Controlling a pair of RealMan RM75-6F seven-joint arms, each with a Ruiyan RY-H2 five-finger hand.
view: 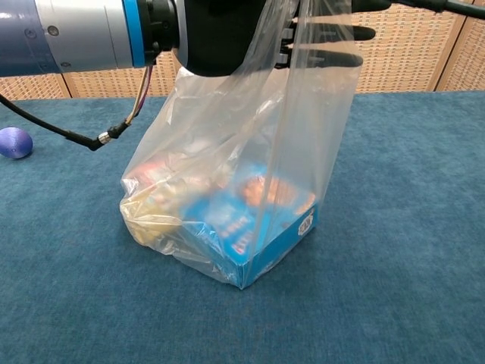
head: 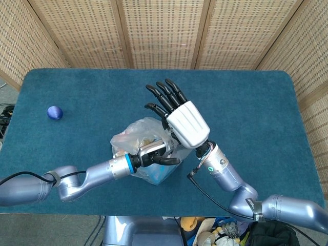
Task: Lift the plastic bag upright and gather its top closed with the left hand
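Note:
A clear plastic bag (view: pixel 242 174) stands upright on the blue table, holding a blue box (view: pixel 261 227) and other snack packs. My left hand (head: pixel 152 155) grips the bag's top from the near side; in the chest view this left hand (view: pixel 216 34) fills the upper edge with the plastic pulled up into it. My right hand (head: pixel 179 115) hovers just behind the bag (head: pixel 141 141), its fingers spread and straight, holding the bag's top edge by the thumb. The left fingers show through the plastic at the top of the chest view.
A small blue ball (head: pixel 55 112) lies at the table's left side, also the ball (view: pixel 15 142) at the chest view's left edge. Wicker screens (head: pixel 164 31) stand behind the table (head: pixel 246 102).

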